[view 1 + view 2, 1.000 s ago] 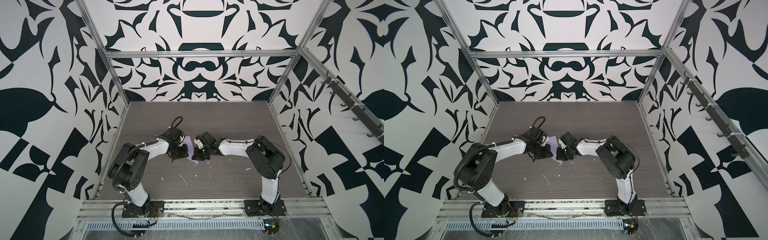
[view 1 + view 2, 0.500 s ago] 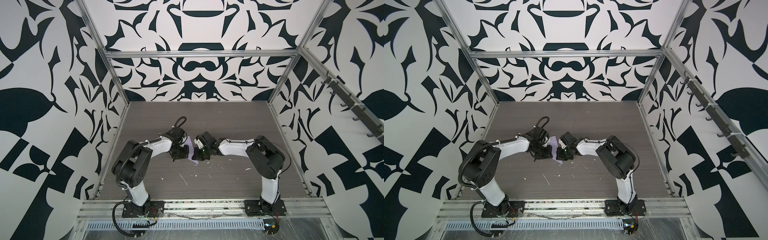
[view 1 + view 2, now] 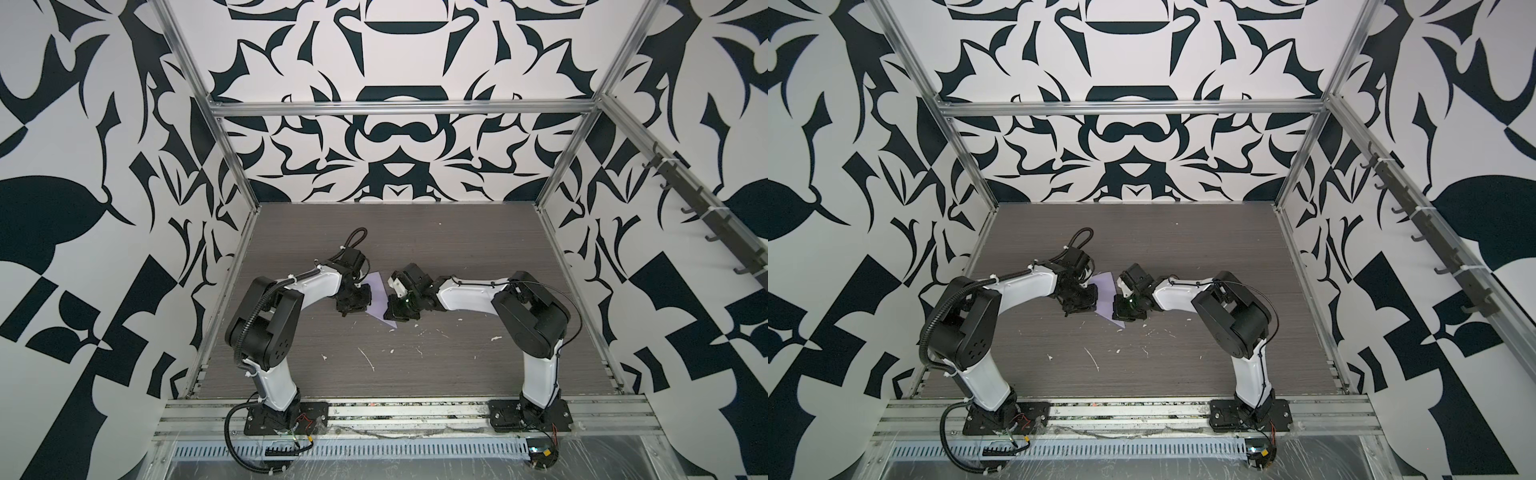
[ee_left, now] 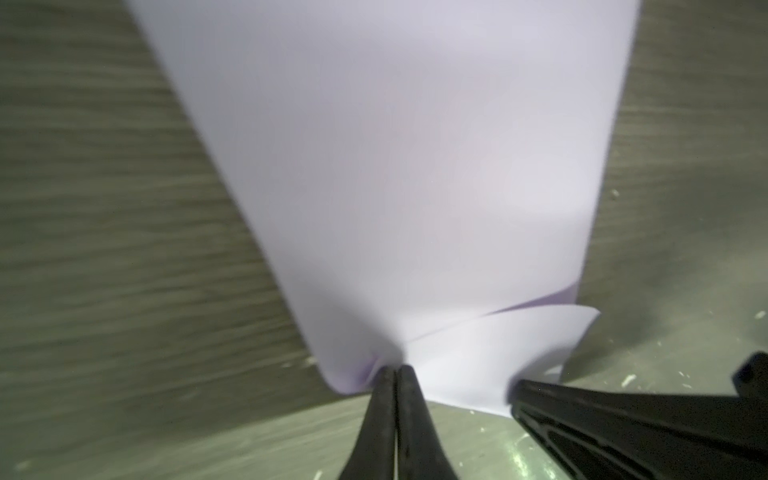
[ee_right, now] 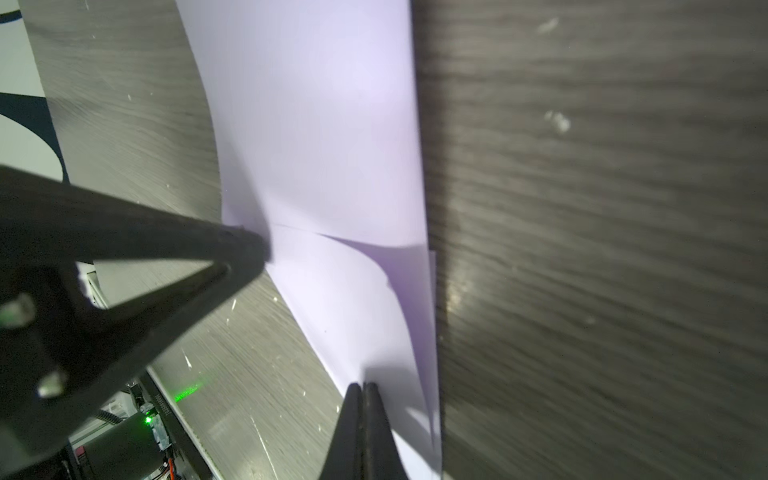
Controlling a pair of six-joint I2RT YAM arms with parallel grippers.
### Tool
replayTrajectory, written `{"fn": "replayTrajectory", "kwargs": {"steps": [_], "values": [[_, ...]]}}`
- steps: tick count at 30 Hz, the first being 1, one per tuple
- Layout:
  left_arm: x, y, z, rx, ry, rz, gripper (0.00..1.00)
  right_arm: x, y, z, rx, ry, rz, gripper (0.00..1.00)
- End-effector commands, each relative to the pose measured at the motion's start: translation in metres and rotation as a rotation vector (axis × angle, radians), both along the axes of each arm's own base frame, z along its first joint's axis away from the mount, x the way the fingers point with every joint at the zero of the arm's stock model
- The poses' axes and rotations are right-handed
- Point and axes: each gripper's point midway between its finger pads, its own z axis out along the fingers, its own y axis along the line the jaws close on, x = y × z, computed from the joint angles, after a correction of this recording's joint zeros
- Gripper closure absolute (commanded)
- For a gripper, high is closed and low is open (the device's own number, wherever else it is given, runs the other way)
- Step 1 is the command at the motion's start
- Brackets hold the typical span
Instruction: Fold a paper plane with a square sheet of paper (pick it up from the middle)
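Lilac-purple paper sheet [image 3: 379,296], folded into a long taper, sits mid-worktop between your two grippers. In both top views [image 3: 1105,291] its wide end points toward the back wall and its sharp tip toward the near rail. You cannot tell whether it lies flat or hangs a little above the surface.

Your left arm reaches in from its base with the elbow bent and the forearm low, wrist turned inward; your right arm mirrors it, so the grippers face each other across the paper.

The left gripper [image 4: 397,371] has its fingers pressed together on the paper's edge, right where a loose flap [image 4: 498,345] meets the main layer. The right gripper [image 5: 363,387] has its fingers clamped on that flap's edge; the flap curls up, shadowing the layer beneath.

Around it lies the grey wood-grain worktop [image 3: 415,232], with small white flecks [image 3: 368,359] scattered nearer the rail.
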Motion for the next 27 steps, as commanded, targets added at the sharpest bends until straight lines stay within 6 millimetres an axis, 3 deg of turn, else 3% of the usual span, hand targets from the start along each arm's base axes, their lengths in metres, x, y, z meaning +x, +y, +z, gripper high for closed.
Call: {"fn": "replayTrajectory", "kwargs": {"steps": [1, 6, 8, 12, 15, 18, 27], "values": [[-0.016, 0.046, -0.021, 0.196, 0.088, 0.048, 0.93, -0.021, -0.036, -0.037, -0.180, 0.095, -0.009, 1.00], [-0.010, 0.059, -0.006, 0.273, 0.057, 0.029, 0.92, -0.020, -0.035, -0.034, -0.176, 0.086, -0.009, 1.00], [-0.003, 0.056, 0.006, 0.254, 0.025, 0.025, 0.92, -0.018, -0.034, -0.032, -0.171, 0.078, -0.008, 1.00], [0.010, 0.020, 0.044, 0.032, -0.082, 0.021, 0.90, -0.013, -0.026, -0.024, -0.131, 0.053, 0.003, 1.00], [0.012, -0.009, 0.061, -0.169, -0.128, 0.041, 0.90, -0.008, -0.020, -0.017, -0.104, 0.031, 0.018, 1.00], [0.010, -0.024, 0.056, -0.272, -0.105, 0.063, 0.90, -0.004, -0.014, -0.011, -0.076, 0.008, 0.038, 1.00], [0.001, -0.031, 0.019, -0.207, -0.007, 0.041, 0.97, 0.004, -0.003, 0.009, -0.024, -0.015, 0.066, 1.00]]}}
